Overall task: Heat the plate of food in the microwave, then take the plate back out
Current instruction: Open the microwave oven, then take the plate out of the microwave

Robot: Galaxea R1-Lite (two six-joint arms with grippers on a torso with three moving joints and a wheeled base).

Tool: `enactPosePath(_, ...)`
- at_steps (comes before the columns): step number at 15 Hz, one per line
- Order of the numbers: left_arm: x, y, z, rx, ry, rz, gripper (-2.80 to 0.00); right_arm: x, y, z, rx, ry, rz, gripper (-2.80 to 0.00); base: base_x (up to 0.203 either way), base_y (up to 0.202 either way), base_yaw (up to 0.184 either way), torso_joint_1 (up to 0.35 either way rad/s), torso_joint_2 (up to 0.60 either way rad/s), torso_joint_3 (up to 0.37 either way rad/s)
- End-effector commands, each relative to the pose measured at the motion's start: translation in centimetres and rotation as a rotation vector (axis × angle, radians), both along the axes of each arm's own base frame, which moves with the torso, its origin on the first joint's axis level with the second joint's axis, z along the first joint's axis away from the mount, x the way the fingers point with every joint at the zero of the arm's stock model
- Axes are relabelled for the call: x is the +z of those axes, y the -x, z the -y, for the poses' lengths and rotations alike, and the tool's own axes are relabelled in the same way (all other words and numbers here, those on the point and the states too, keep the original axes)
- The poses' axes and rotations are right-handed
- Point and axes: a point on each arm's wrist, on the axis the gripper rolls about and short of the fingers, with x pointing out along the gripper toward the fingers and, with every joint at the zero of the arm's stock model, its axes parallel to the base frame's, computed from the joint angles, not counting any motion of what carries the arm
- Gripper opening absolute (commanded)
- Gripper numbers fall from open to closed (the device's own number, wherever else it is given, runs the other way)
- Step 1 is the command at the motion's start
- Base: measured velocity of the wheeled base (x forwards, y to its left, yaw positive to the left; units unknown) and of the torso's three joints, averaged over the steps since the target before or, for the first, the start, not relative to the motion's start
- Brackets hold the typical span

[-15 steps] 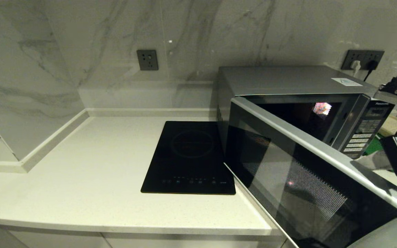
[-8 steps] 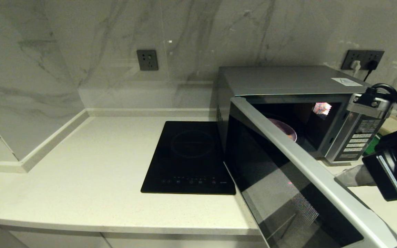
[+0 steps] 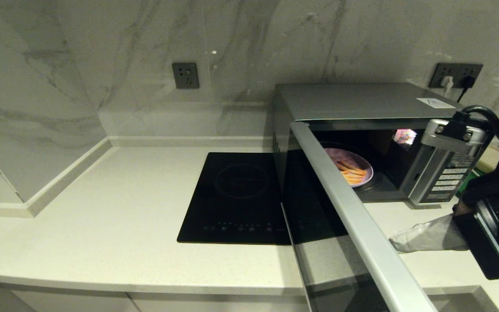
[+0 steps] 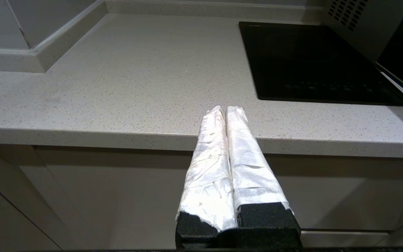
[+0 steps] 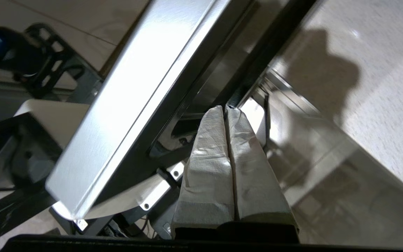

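My right tool (image 3: 399,243), fingers pressed together and empty, sits at the microwave (image 3: 362,104) door's (image 3: 353,225) inner face at 4 o'clock, exposing the plate of food (image 3: 348,166) for retrieval; left tool (image 4: 225,113), likewise closed, parks in front of the desk (image 3: 102,225).

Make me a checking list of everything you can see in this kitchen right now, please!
Surface: pale speckled countertop.
Job's things: microwave with its door swung wide open; plate of food sits inside.
Clutter: black induction cooktop beside the microwave.
Grippers: right gripper shut, empty, next to the door's inner side; left gripper shut, empty, parked at the counter's front edge.
Cables: plugs in wall socket behind the microwave.
Surroundings: marble wall, second socket.
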Motion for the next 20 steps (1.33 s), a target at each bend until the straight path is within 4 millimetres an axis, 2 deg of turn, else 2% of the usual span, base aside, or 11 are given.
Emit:
enactPosePath(1,0.0,0.0,0.0,0.001,0.001,0.0,-2.8,0.0,0.8,0.1,0.069,-0.022,0.016,-2.8,0.0,0.0,0.0,0.0,0.0,0.0)
enactPosePath(3,0.0,0.0,0.0,0.001,0.001,0.0,-2.8,-0.9,0.6,0.3,0.013,0.034,0.014,-2.8,0.0,0.0,0.0,0.0,0.0,0.0)
enactPosePath(6,0.0,0.0,0.0,0.001,0.001,0.0,-2.8,-2.4,-1.1,1.4,-0.213,0.084,-0.01,-2.8,0.0,0.0,0.0,0.0,0.0,0.0)
enactPosePath(10,0.0,0.0,0.0,0.001,0.001,0.0,-2.8,-4.8,-6.9,3.7,-0.669,0.039,-0.085,-2.8,0.0,0.0,0.0,0.0,0.0,0.0)
enactPosePath(13,0.0,0.0,0.0,0.001,0.001,0.0,-2.8,-6.0,-10.8,4.3,-0.952,-0.134,-0.126,-2.8,0.0,0.0,0.0,0.0,0.0,0.0)
enactPosePath(16,0.0,0.0,0.0,0.001,0.001,0.0,-2.8,-6.4,-12.9,4.0,-1.06,-0.221,-0.158,-2.8,0.0,0.0,0.0,0.0,0.0,0.0)
enactPosePath(20,0.0,0.0,0.0,0.001,0.001,-0.001,-2.8,-7.6,-15.6,3.3,-1.103,-0.195,-0.161,-2.8,0.0,0.0,0.0,0.0,0.0,0.0)
